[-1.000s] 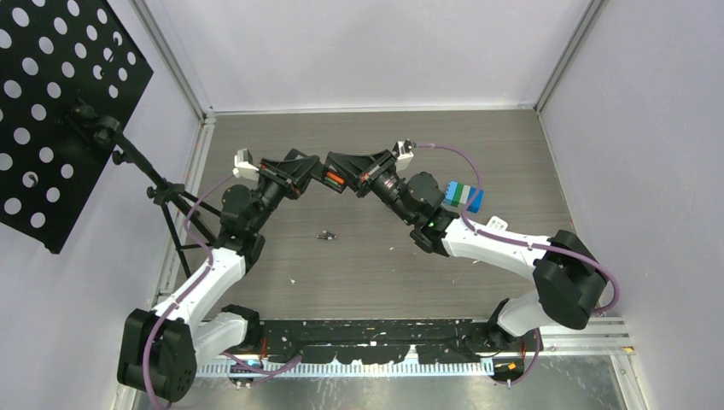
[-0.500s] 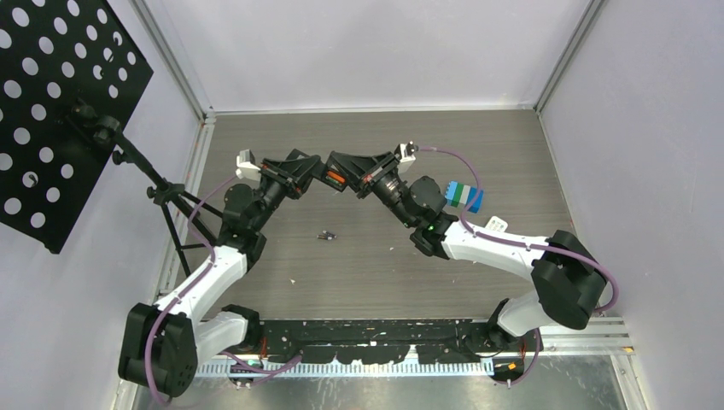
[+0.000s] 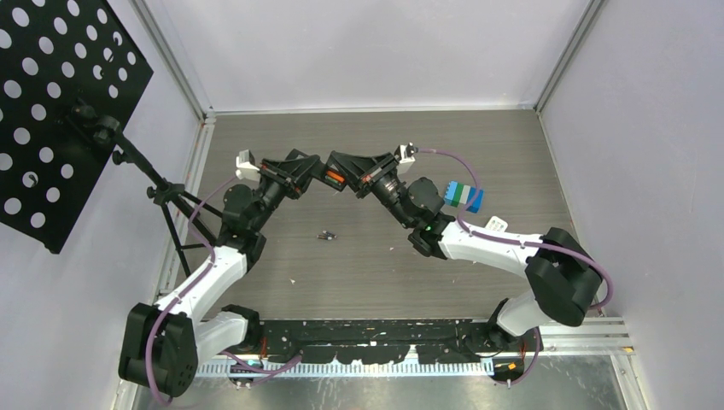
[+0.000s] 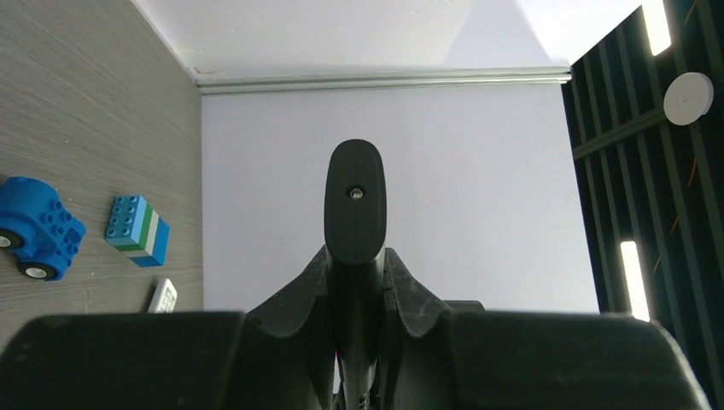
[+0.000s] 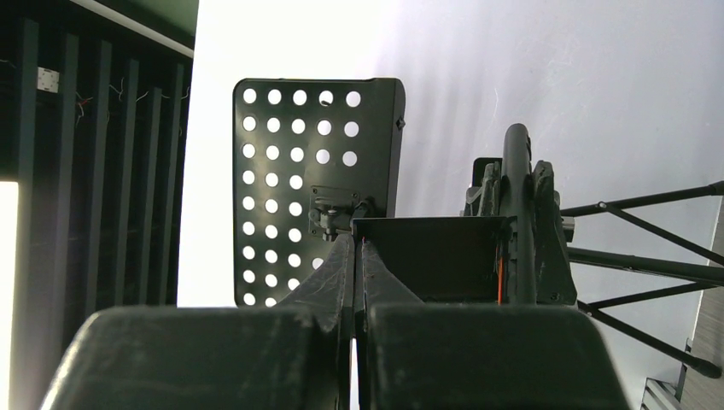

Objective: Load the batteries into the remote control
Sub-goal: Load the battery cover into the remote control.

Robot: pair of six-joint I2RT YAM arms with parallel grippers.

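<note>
Left claw [image 4: 356,266] pinches slim black remote [image 4: 355,201], right claw [image 5: 359,256] pressed together; tiny dark batteries [image 3: 325,235], worktop [image 3: 512,154] centre: likely slippery, pinch mid-barrel

White-and-black arms [image 3: 213,273] trailing purple cables [image 3: 444,149].

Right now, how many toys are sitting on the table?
2. A blue toy car sits at the left edge of the left wrist view; a blue, green and white block stands beside it, apart. Others may be hidden.
</note>
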